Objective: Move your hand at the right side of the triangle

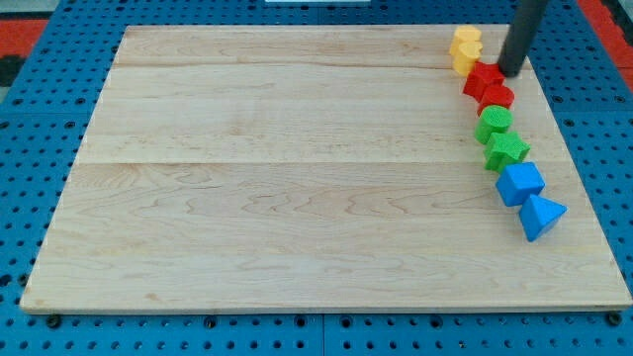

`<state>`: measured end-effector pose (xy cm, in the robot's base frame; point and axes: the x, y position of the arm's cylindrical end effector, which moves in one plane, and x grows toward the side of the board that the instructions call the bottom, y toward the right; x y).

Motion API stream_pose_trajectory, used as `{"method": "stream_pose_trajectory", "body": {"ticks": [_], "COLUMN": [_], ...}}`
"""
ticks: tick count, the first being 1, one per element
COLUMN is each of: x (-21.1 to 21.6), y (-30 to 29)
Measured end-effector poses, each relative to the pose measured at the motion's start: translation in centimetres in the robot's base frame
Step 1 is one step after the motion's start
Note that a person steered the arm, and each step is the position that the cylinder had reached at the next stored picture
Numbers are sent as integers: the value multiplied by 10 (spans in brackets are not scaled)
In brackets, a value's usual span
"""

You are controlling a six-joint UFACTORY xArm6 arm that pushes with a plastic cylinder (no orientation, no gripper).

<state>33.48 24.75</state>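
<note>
- Wooden board (297, 178) lies on a blue pegboard table (30, 119); all blocks sit in a curving line down the board's right side.
- Nearest: blue triangle (540, 216), close to the right edge, pointing right.
- Just behind it, touching or nearly so: blue cube (519, 183).
- Next back: green star (506, 149), then a green cylinder (494, 123), packed close together.
- Behind those: two red blocks, a red cylinder (497, 97) and a red star (484, 78), pressed together.
- Farthest: two yellow blocks (466, 49) bunched near the far edge; shapes hard to make out.
- Dark rod comes down from the top; the tip (512, 71) rests at the red star's right, just right of the yellow pair, well behind the triangle.
- No jaws on this arm; the rod holds nothing.
</note>
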Motion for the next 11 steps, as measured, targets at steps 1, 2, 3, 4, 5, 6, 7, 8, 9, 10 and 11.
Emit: {"method": "stream_pose_trajectory", "body": {"ticks": [1,2,3,4,5,6,7,8,9,10,11], "x": [104,151,155,155,218,224,224,224,224,224,224], "y": [-5,-14,-2,42,46,27,25,32,37,45,56]}}
